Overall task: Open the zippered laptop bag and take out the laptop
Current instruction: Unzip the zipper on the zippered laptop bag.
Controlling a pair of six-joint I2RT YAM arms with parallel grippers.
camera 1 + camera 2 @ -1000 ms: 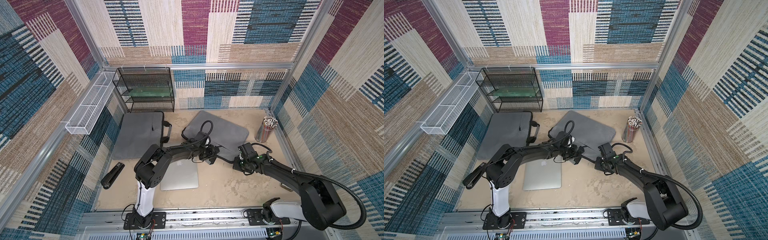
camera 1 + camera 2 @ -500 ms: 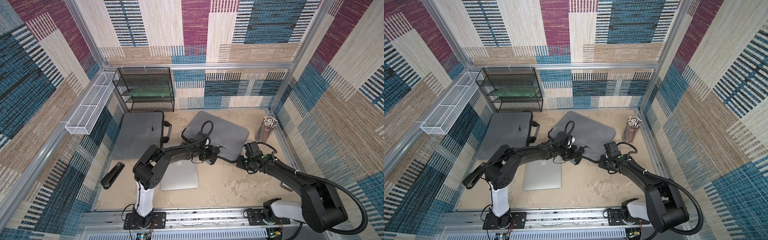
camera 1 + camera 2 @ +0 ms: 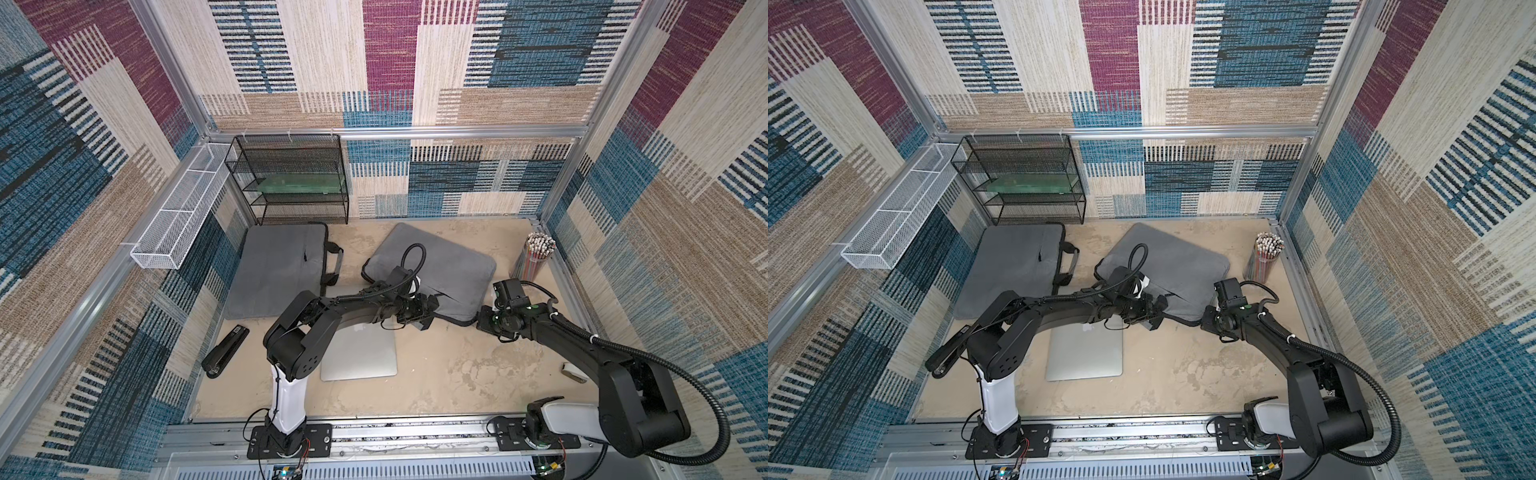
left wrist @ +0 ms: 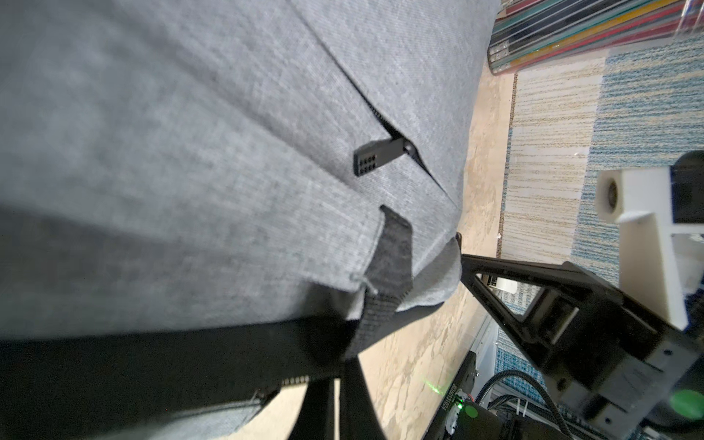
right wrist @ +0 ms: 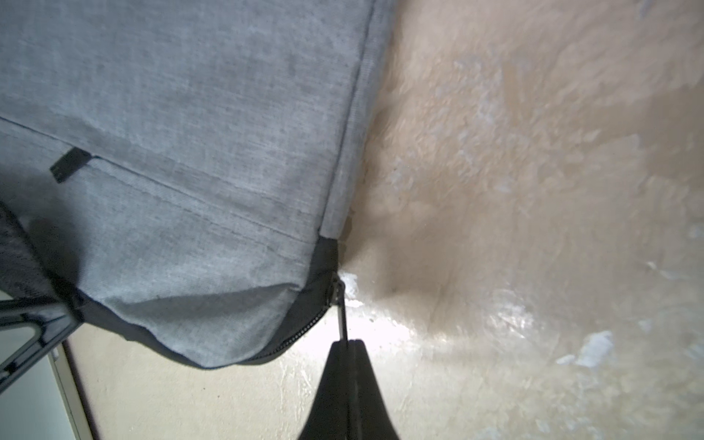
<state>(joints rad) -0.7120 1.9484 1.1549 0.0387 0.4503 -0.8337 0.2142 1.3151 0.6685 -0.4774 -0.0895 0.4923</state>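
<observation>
The grey zippered laptop bag lies flat mid-table. My right gripper is shut on the thin metal zipper pull, whose slider sits at the bag's near right corner. My left gripper is shut on the bag's black strap at the front edge. A black pocket tab lies on the top face. A silver laptop lies on the table in front of the bag, partly under my left arm. The bag's inside is hidden.
A second grey bag with black handles lies at the back left. Behind it stands a black mesh shelf, and a white wire basket hangs on the left wall. A stapler lies front left, a pencil cup back right.
My right gripper has moved right along the bag's front edge, drawing the zipper pull toward the near right corner. The left gripper has stayed in place on the strap.
</observation>
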